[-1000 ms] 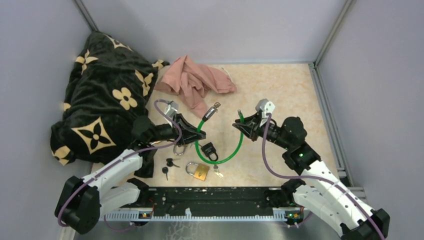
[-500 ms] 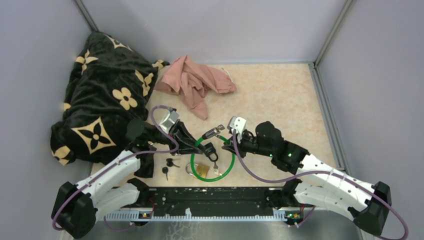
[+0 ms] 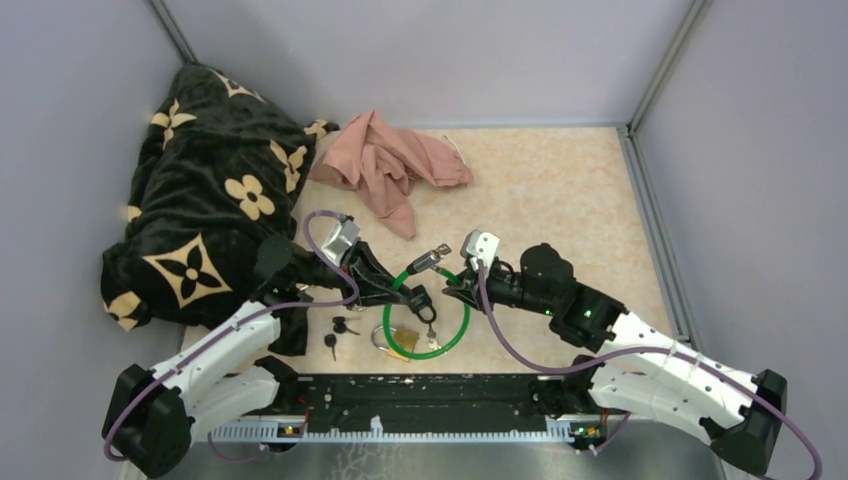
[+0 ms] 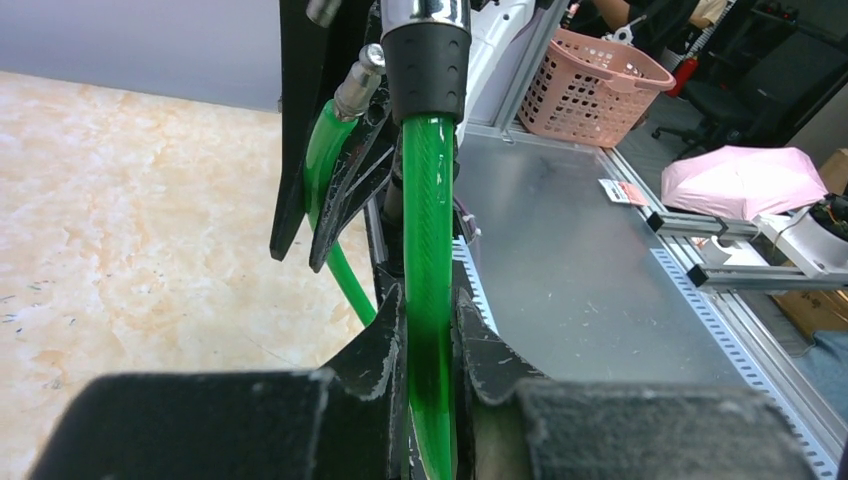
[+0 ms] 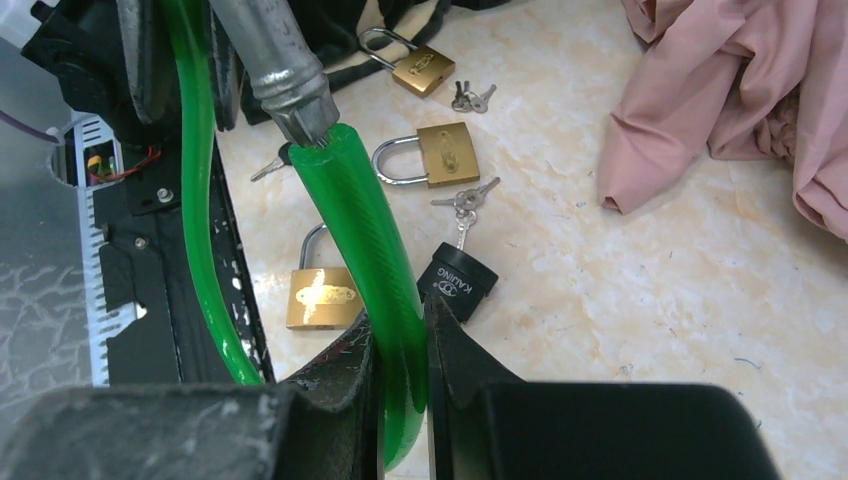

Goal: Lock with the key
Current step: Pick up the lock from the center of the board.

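A green cable lock (image 3: pixel 462 318) loops over the table between both grippers. My left gripper (image 3: pixel 398 290) is shut on the cable (image 4: pixel 430 330) just below its black and chrome lock head (image 4: pixel 425 50). My right gripper (image 3: pixel 452 292) is shut on the cable (image 5: pixel 400 340) below its bare metal pin end (image 5: pixel 275 60). The pin (image 4: pixel 357 80) sits beside the lock head, not inside it. A black padlock (image 5: pixel 457 282) lies on the table under the loop, and it also shows in the top view (image 3: pixel 422 300).
Brass padlocks (image 5: pixel 325 295) (image 5: pixel 440 155) (image 5: pixel 420 70) and loose small keys (image 5: pixel 470 97) lie near the front edge. A pink cloth (image 3: pixel 390 160) lies behind, and a black flowered blanket (image 3: pixel 200 200) fills the left side. Two black keys (image 3: pixel 338 330) lie by the left arm.
My right arm swung left and down, bringing the pin end beside the lock head. My left gripper rose slightly. The cable loop narrowed. Over the last half second, only a small shift.
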Robot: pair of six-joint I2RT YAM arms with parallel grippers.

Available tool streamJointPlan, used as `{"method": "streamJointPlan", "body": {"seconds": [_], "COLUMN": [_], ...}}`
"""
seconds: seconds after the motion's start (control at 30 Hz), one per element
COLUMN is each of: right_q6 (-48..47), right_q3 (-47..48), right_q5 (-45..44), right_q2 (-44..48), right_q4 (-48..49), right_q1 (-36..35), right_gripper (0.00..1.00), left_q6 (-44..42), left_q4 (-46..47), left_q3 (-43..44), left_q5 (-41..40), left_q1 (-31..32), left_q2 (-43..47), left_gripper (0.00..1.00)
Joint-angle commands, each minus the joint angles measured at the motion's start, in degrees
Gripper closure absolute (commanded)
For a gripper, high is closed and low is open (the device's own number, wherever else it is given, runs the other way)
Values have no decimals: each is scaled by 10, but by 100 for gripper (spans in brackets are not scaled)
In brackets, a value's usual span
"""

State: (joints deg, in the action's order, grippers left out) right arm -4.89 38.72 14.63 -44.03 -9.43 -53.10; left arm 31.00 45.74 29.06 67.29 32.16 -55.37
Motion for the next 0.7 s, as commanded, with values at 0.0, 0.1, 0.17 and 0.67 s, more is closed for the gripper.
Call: {"method": "streamJointPlan", "body": {"seconds": [0.0,0.1,0.17,0.67], "right_q6": [19,17,16,11], "right_q3": [40,43,48,57], "right_q5": [46,48,46,39], "right_q2": [6,6,3,-14], "right_q4": [56,62,61,49], "right_q1": [-16,-16,-17,-27], "right_gripper": [100,100,100,100], "left_q6": [-54,-79,-85,-138], "left_q4": [1,-29,-35,-117], "left_q3": [14,14,15,38], "left_q5": [-28,-31,-29,-45], "left_q1": [3,2,2,1], "left_q2": [5,4,3,-8], "left_gripper": [100,100,100,100]}}
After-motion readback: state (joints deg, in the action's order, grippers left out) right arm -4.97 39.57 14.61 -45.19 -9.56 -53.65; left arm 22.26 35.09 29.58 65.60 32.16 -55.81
